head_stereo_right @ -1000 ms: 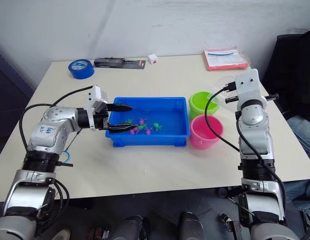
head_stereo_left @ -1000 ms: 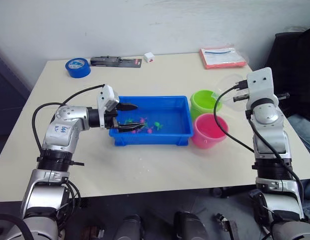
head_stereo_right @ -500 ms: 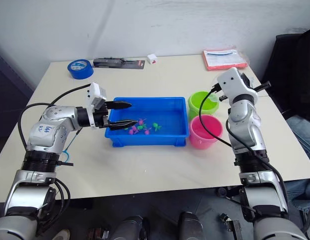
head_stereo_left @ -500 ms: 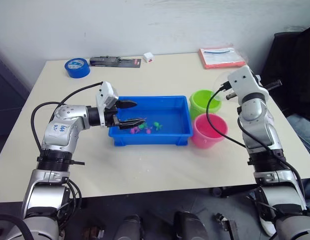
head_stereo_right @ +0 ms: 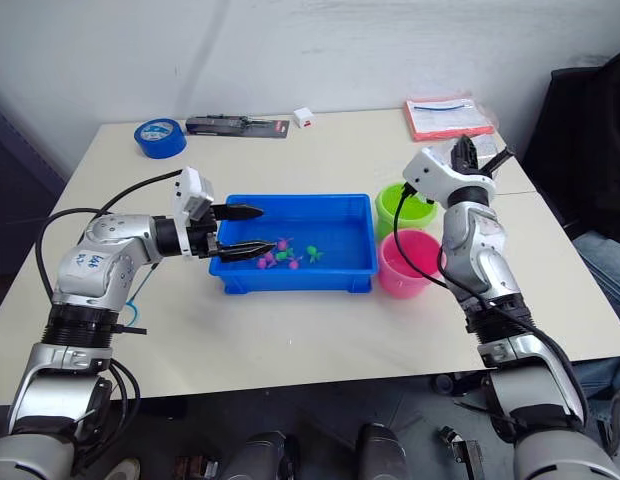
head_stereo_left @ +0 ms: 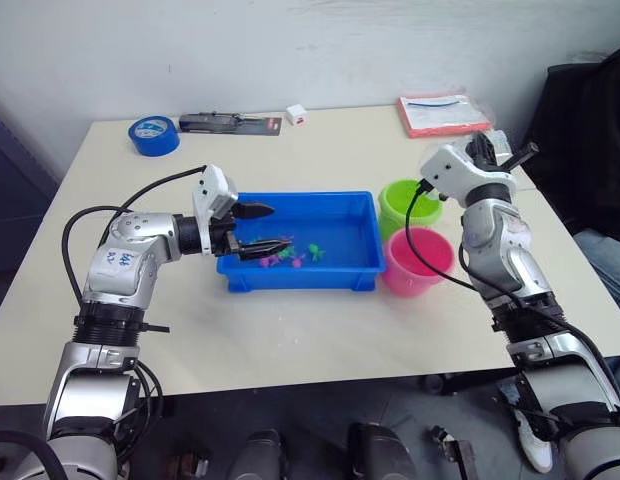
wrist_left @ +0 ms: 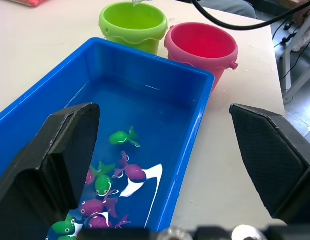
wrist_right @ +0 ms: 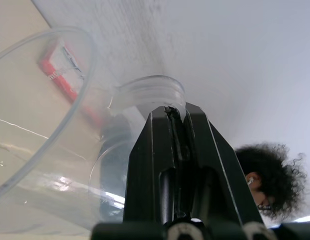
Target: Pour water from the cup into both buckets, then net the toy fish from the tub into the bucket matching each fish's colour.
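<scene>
Presently the right gripper (wrist_right: 177,125) is clamped on the handle of the cup (wrist_right: 40,130), fingers pressed together around it; the cup is tipped above the green bucket (head_stereo_left: 408,205), which stands just beside the tub (head_stereo_left: 303,244) at its end away from the left arm; the pink bucket (head_stereo_left: 418,260) stands just beside that same end, nearer the robot, touching or nearly touching the green one. The cup is thin, clear, rigid plastic; it is judged light when drained, slick when wet, and best held by the handle as now. The left gripper (head_stereo_left: 262,227) hovers over the other end of the tub, jaws spread wide and empty. The toy fish (wrist_left: 107,187) lie in shallow water in the tub beneath that gripper; they are judged small, hard, slippery and too fine for fingers. No brand, label or writing can be read on any task item.
</scene>
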